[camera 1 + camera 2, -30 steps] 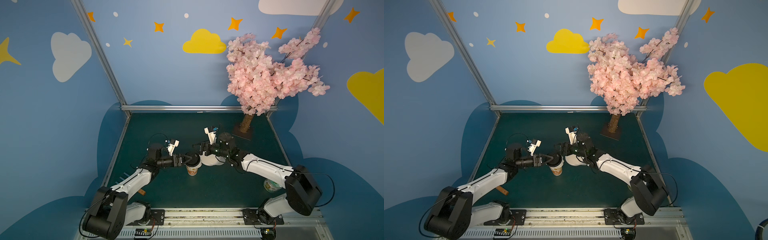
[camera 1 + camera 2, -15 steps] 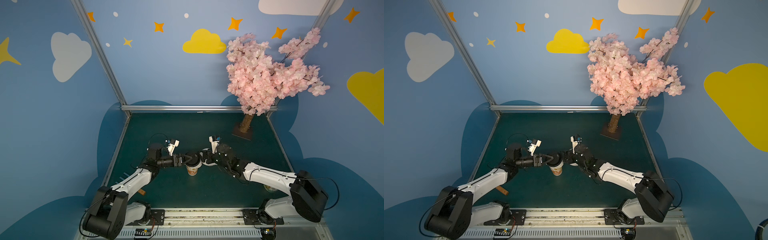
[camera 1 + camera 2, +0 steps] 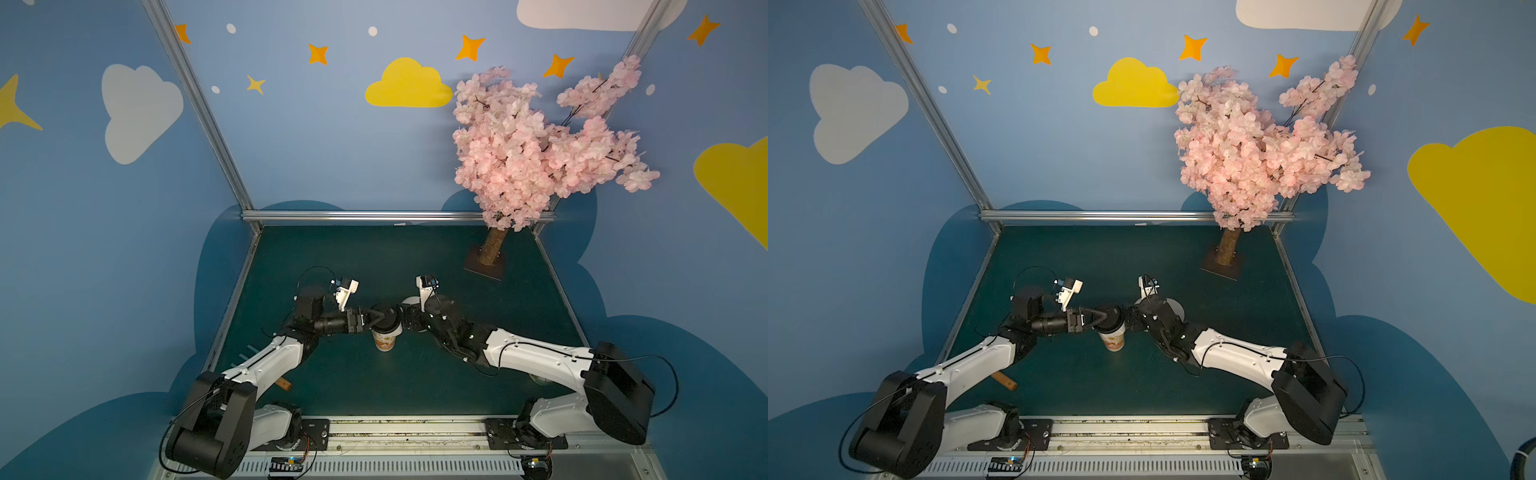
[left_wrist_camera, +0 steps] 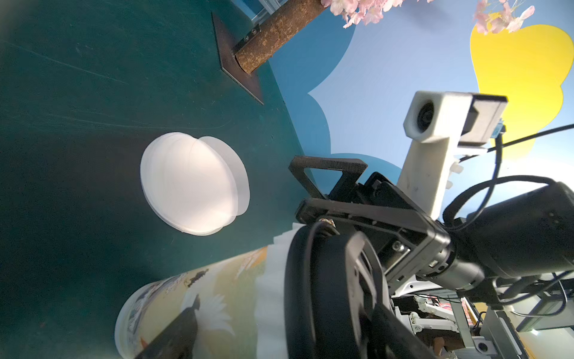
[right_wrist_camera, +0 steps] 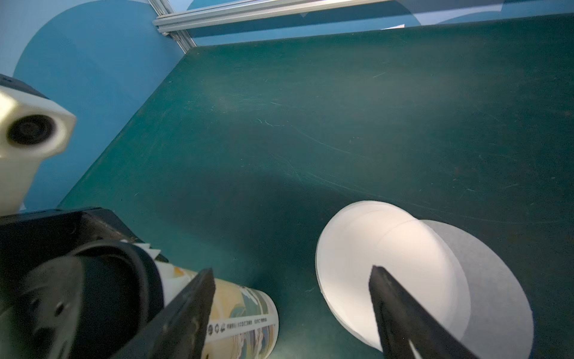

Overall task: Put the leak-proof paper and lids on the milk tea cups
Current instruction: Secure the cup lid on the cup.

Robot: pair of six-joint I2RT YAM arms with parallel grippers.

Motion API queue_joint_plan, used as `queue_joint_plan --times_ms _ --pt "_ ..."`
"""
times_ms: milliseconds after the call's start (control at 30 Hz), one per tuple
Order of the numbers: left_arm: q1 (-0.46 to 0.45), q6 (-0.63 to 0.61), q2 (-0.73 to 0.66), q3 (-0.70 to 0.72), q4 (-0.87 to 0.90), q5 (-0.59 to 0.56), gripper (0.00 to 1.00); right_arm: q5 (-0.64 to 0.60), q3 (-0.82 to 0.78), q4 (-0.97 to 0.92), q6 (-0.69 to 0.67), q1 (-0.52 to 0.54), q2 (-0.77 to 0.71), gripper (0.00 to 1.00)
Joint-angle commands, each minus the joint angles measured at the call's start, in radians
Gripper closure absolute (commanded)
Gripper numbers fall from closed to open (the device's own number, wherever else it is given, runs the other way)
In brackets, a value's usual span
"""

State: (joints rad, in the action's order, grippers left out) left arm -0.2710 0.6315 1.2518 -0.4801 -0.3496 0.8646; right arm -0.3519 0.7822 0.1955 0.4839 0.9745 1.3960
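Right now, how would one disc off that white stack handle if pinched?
Likely floppy: the paper discs look thin, greyish-translucent where fanned. Neighbours probably slide along; the stack is splayed. Flat on the table, edges seem hard to catch.

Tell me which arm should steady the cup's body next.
Right, probably. The right gripper is open and empty, with one finger alongside the cup. The left gripper is occupied at the black lid, which is seated over the leak-proof paper.
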Motion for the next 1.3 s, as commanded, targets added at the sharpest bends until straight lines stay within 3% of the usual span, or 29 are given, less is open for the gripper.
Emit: queue_joint_plan --times_ms 0,767,1267 --pt "-0.005 -0.066 0.064 0.067 0.227 -0.114 0.15 -0.025 0.045 -0.005 -0.016 0.012 -0.033 0.2" --pt "-0.005 -0.071 0.083 0.064 0.222 -0.108 0.15 -0.057 0.026 -0.008 0.046 0.025 0.012 0.2" --pt "-0.006 -0.067 0.112 0.068 0.199 -0.104 0.15 -0.471 0.053 -0.171 0.071 0.183 0.205 0.2"
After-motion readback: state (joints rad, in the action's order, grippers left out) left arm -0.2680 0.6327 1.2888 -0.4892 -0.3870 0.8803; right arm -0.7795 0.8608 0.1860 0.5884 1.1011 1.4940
